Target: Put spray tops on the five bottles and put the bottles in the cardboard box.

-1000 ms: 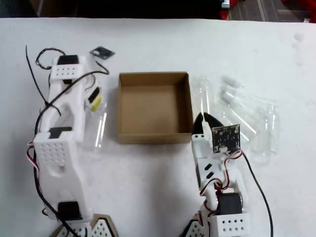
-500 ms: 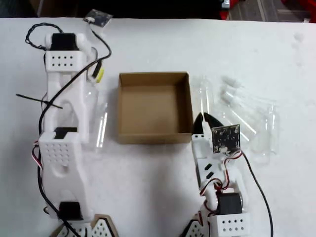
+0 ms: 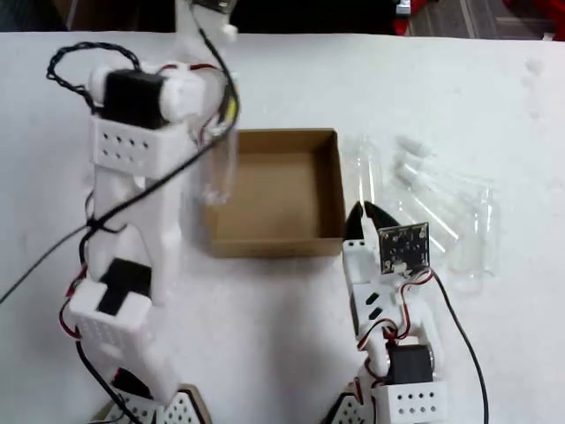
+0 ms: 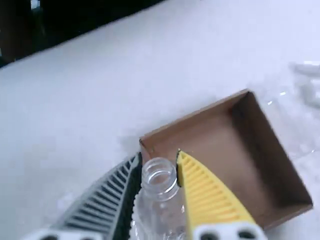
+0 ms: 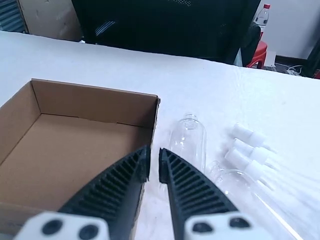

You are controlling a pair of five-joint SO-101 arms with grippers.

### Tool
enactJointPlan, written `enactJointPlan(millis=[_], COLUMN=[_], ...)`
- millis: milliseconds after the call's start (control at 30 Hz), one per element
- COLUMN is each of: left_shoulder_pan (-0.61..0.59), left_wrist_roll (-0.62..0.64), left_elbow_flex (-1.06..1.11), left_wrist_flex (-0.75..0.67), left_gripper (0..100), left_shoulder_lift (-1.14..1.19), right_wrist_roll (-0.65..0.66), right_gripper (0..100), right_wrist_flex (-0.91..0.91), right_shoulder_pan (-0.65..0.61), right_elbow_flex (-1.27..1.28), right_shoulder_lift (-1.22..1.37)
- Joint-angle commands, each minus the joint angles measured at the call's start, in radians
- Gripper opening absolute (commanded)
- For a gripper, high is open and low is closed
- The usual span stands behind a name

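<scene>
My left gripper [image 4: 159, 157], with one grey and one yellow finger, is shut on the neck of a clear bottle [image 4: 159, 197] that has no spray top. In the high view the left gripper [image 3: 218, 124] holds this bottle [image 3: 219, 168] in the air over the left edge of the cardboard box [image 3: 275, 134]. The box [image 4: 260, 145] is open with nothing inside. My right gripper [image 3: 364, 212] rests by the box's right front corner, its black fingers slightly open, holding nothing [image 5: 154, 159]. Several clear bottles [image 3: 472, 230] and white spray tops [image 3: 413, 159] lie right of the box.
One uncapped bottle [image 5: 189, 140] lies just beside the box's right wall [image 5: 95, 102], with spray tops [image 5: 247, 145] and more bottles farther right. A dark chair stands beyond the table's far edge. Cables trail from both arms.
The left arm has lifted the bottle off the table left of the box and swung right, so the bottle now hangs over the box's left edge. The right arm has kept still.
</scene>
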Motion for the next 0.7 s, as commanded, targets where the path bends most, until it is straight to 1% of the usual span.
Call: enactJointPlan(millis=[0, 100, 167, 233, 300, 467, 667], left_shoulder_pan=[0.094, 0.145, 0.157, 0.154, 0.151, 0.186, 0.251], left_wrist_roll=[0.017, 0.018, 0.031, 0.086, 0.130, 0.137, 0.137], left_elbow_flex=[-0.043, -0.049, -0.054, -0.054, -0.054, -0.048, -0.054], left_wrist_flex=[-0.121, -0.124, -0.132, -0.157, -0.169, -0.140, -0.063], left_gripper=[7, 7, 7, 7, 4, 3, 3], left_shoulder_lift=[-0.051, -0.018, 0.002, 0.007, 0.002, -0.012, -0.071], right_wrist_roll=[0.011, 0.011, 0.011, 0.011, 0.011, 0.011, 0.011], right_gripper=[1.7, 1.7, 1.7, 1.7, 1.8, 1.8, 1.8], right_wrist_flex=[-0.015, -0.015, -0.015, -0.016, -0.019, -0.024, -0.024], right_shoulder_pan=[0.008, 0.008, 0.008, 0.008, 0.008, 0.010, 0.010], right_elbow_flex=[0.009, 0.009, 0.009, 0.009, 0.009, 0.009, 0.009], right_shoulder_lift=[-0.001, -0.001, -0.001, -0.001, -0.001, -0.001, -0.001])
